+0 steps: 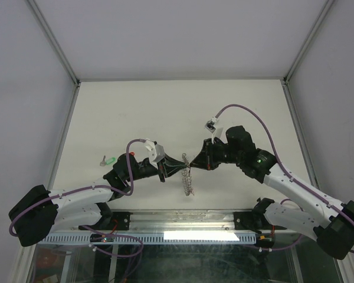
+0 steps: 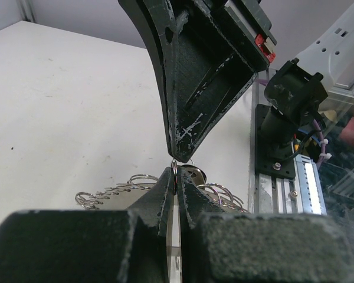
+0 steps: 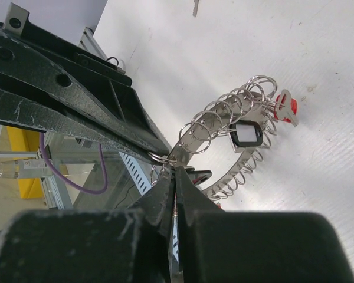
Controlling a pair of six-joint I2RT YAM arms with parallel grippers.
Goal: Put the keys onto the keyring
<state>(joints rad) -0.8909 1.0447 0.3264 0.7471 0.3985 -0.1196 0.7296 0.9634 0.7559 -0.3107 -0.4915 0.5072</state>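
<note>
The meeting fingertips hide the exact pinch point. The left gripper (image 2: 176, 186) and right gripper (image 3: 174, 177) are each closed narrow on the keyring (image 3: 192, 139), a grey band fringed with wire loops, over the tabletop (image 1: 165, 112). One red key (image 3: 285, 107) and one black key (image 3: 246, 134) hang on it. One green key (image 1: 110, 159) lies well apart.

Table (image 1: 135, 112), viewed from behind the arms. The left gripper (image 1: 177, 165) and right gripper (image 1: 196, 161) meet tip to tip at mid-table, one on each side of the keyring (image 1: 189, 180). Its far edge is pinched between both pairs of fingertips, and the rest trails toward the near edge. Two keys sit on its fringe. A loose key (image 1: 109, 159) lies on the table well to the left, just beyond the left arm.
</note>
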